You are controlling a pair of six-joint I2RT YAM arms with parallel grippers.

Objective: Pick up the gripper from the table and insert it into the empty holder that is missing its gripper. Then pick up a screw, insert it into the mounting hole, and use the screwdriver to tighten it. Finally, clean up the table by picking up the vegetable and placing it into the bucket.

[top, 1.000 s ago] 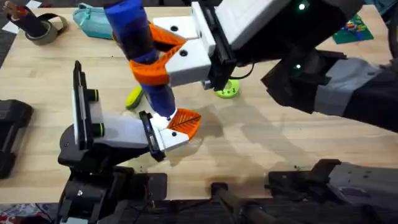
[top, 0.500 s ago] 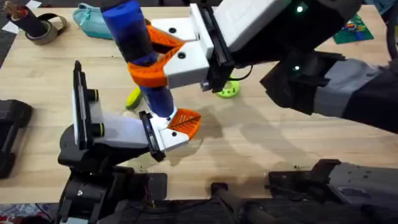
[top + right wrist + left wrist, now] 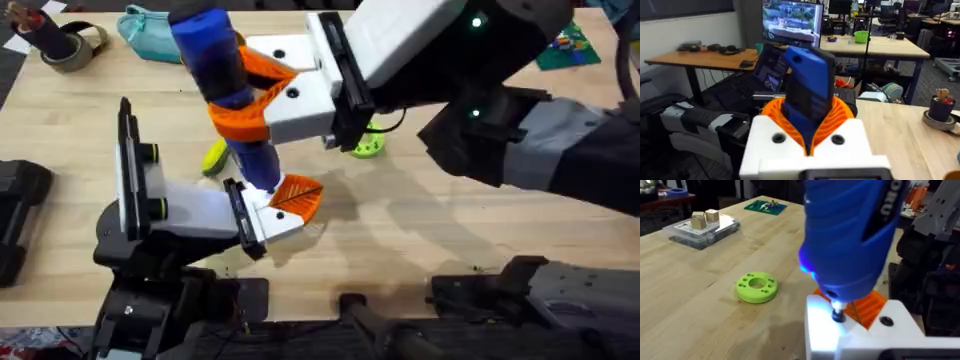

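My right gripper [image 3: 245, 95] reaches across the table and is shut on the bright-blue screwdriver [image 3: 228, 85], orange pads on both sides of it [image 3: 807, 135]. The screwdriver stands nearly upright, tip down. Its thin metal tip [image 3: 838, 314] presses into the white gripper part with an orange ribbed pad [image 3: 290, 200] at the end of my left arm, and a blue-white light glows there. The screw is hidden under the tip. My left gripper [image 3: 285, 208] lies low over the table. The yellow-and-green vegetable [image 3: 215, 157] lies just left of the screwdriver. The bucket is out of view.
A round green disc with holes [image 3: 365, 143] [image 3: 756, 287] lies right of the screwdriver. A teal pouch [image 3: 150, 30] and a tape roll [image 3: 65, 45] sit at the back left. A clear box with wooden blocks [image 3: 702, 227] and a green mat [image 3: 570, 45] lie farther off.
The right gripper and the screwdriver have shifted only very slightly, with the tip staying on the white part. The left arm has not moved.
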